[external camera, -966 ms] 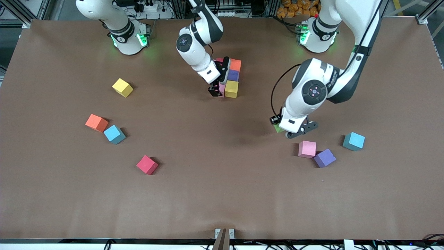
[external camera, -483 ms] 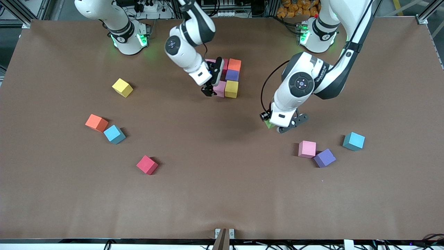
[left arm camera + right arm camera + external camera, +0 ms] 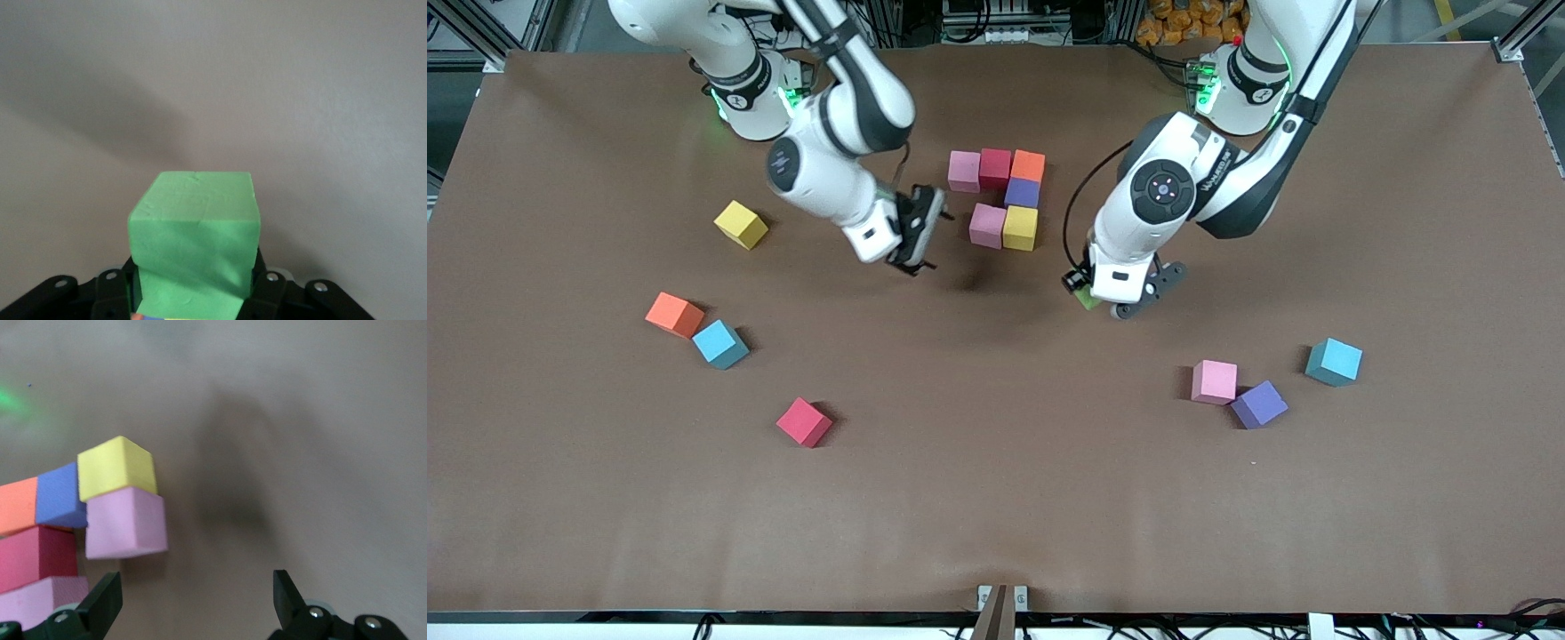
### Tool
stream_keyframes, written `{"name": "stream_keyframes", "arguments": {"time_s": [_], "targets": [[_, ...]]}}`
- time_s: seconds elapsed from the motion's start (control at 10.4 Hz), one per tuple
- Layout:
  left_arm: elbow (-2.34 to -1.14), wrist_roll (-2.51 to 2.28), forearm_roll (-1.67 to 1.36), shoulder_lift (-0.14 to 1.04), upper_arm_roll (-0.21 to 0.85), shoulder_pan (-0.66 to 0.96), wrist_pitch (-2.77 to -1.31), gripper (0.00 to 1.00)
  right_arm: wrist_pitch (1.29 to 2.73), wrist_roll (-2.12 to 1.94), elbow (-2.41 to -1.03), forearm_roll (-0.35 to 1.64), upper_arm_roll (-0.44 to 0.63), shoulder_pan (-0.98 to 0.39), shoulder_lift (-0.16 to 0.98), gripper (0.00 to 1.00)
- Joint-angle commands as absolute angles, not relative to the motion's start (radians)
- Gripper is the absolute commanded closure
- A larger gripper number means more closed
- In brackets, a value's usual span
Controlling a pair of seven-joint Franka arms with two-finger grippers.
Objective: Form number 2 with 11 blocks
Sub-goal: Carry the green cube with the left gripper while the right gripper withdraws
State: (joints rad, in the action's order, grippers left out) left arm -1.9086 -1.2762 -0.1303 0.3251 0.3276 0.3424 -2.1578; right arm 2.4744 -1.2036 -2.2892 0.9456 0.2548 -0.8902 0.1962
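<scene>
Several blocks form a partial number 2 near the robots' bases: a pink, red and orange row, a purple block under the orange one, then yellow and pink. My left gripper hangs over the table beside this cluster, shut on a green block. My right gripper hovers open and empty on the cluster's right-arm side; its wrist view shows the yellow and pink blocks just ahead.
Loose blocks lie toward the right arm's end: yellow, orange, teal, red. Toward the left arm's end lie pink, purple and teal.
My right gripper has drawn away from the pink block of the cluster, toward the right arm's end. My left gripper has carried the green block closer to the cluster.
</scene>
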Motion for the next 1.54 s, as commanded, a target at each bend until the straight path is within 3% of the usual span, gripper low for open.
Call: {"name": "stream_keyframes", "arguments": {"time_s": [0.0,0.29,0.48,0.68,1.16,1.45], "targets": [[-1.881,-1.415,-0.173,0.313,0.342,0.373,-2.14,1.0,2.358,-1.19,-2.263,0.843,0.271,-0.751,0.153,0.0],[-1.838,-1.607,-0.182,0.344,0.342,0.454,-2.173,1.0,2.2,-1.061,-2.114,0.659,0.444,-0.723,0.173,0.0],[-1.803,-1.745,-0.209,0.376,0.339,0.54,-2.209,1.0,2.12,-0.958,-2.009,0.55,0.454,-0.637,0.178,0.0],[-1.775,-1.911,-0.206,0.412,0.336,0.606,-2.268,1.0,1.943,-0.803,-1.855,0.448,0.539,-0.624,0.187,0.0],[-1.775,-2.247,-0.155,0.5,0.327,0.727,-2.499,1.0,1.595,-0.519,-1.562,0.177,0.604,-0.617,0.186,0.0],[-1.775,-2.42,-0.069,0.552,0.311,0.791,-2.575,1.0,1.49,-0.306,-1.499,0.146,0.609,-0.611,0.184,0.0]]}}
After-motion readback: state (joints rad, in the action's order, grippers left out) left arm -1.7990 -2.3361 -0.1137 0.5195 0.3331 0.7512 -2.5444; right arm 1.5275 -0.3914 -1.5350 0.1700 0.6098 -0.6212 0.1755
